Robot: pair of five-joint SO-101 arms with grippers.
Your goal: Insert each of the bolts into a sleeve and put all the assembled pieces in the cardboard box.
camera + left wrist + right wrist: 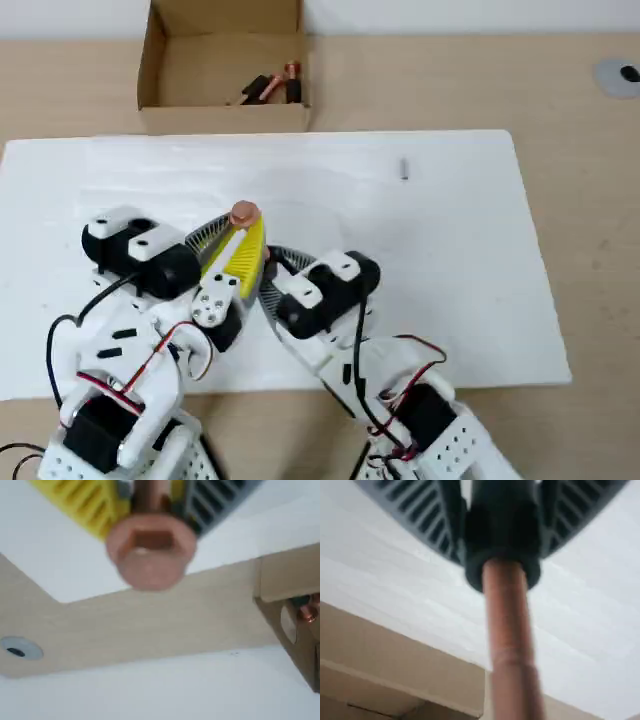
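cardboard box (222,118) wall beyond white mat (430,260)

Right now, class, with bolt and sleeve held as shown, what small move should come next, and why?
Probably the left gripper should push the bolt further into the sleeve held by the right gripper: a long stretch of copper shaft shows outside the sleeve, so the pair seems only partly joined.

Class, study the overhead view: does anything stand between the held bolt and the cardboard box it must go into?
Nothing visible does. From the bolt to the cardboard box lies bare white mat; a small grey piece sits well off to the side. Only the box's near wall needs clearing.
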